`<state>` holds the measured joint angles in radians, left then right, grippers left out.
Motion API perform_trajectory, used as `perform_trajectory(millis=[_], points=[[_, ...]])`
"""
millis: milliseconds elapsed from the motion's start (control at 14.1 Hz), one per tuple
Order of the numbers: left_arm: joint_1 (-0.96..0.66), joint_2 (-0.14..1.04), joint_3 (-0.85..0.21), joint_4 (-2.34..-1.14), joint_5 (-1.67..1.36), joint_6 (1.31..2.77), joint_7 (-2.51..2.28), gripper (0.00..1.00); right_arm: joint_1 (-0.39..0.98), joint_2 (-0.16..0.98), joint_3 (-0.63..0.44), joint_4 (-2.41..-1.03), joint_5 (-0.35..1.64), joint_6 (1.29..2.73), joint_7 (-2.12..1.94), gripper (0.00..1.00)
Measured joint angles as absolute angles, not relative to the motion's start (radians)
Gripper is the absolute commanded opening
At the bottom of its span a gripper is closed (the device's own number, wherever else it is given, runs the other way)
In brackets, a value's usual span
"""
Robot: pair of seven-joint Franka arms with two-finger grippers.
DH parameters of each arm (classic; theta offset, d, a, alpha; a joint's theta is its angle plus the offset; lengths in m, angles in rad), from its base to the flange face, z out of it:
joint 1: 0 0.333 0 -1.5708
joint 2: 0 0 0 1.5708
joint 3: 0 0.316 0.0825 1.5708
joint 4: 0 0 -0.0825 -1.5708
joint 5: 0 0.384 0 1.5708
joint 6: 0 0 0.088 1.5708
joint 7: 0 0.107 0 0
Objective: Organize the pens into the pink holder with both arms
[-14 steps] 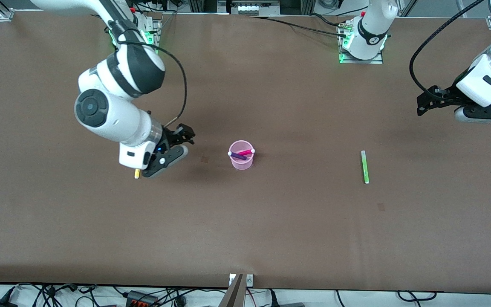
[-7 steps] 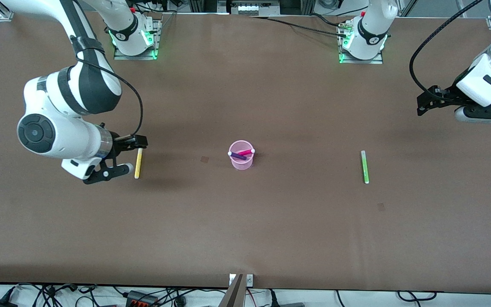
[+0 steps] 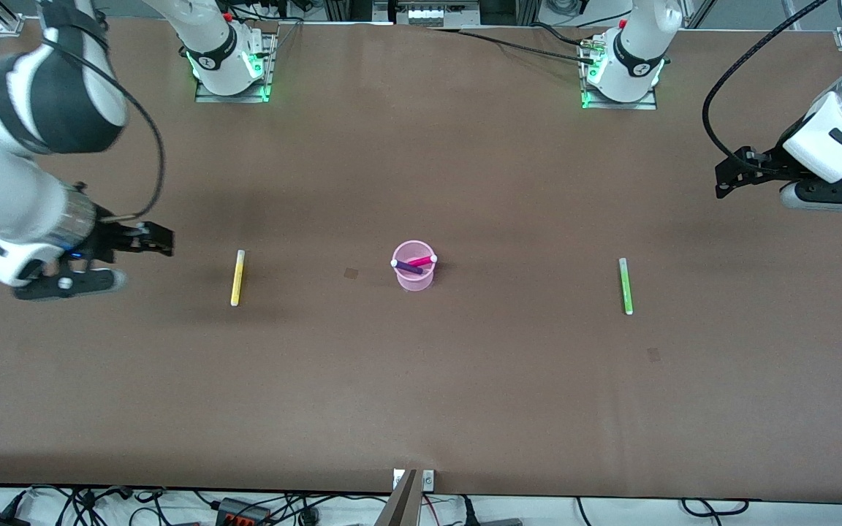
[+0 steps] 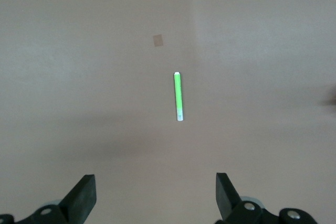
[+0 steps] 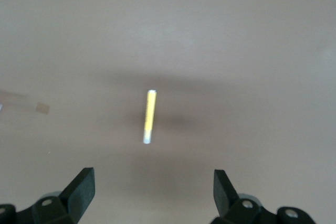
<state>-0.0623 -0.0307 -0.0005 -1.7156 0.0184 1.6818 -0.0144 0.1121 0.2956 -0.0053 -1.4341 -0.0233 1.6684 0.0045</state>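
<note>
While the pink holder (image 3: 414,275) stood upright near the middle of the brown table (image 3: 465,394), a magenta pen (image 3: 422,261) and a purple pen (image 3: 407,267) leaned inside it, their white ends resting at its rim. The yellow pen (image 3: 237,277) lay flat on the table toward the right arm's end, well apart from the holder, and the light green pen (image 3: 625,286) lay flat toward the left arm's end, likewise well apart. The right gripper (image 3: 118,257) hung over the table at the right arm's end, beside the yellow pen but not touching it, its fingers spread wide and holding nothing. The left gripper (image 3: 750,179) waited over the left arm's end of the table, also wide open and empty, with the green pen visible below it in its wrist view.
</note>
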Motion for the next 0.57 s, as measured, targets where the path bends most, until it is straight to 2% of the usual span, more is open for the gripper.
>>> perform_trajectory(millis=[569], points=[[-0.061, -0.031, 0.003, -1.716, 0.018, 1.669, -0.014, 1.0, 0.103, 0.229, -0.069, -1.429, -0.023, 1.663, 0.014, 1.0]])
